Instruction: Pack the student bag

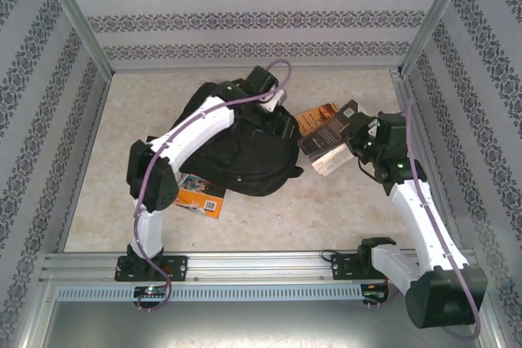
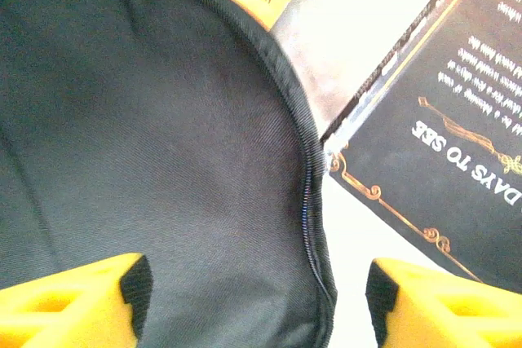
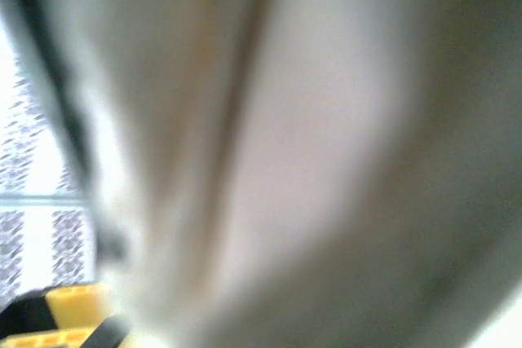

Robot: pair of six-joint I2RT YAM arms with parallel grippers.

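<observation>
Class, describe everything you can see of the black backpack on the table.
The black backpack is the largest item, made of soft woven fabric, and lies slumped mid-table. Its rounded edge carries a zipper along the seam. The left gripper stands open over that edge. An orange book seems tucked partly under its near-left side. A dark-covered book sits close by its right edge.
</observation>
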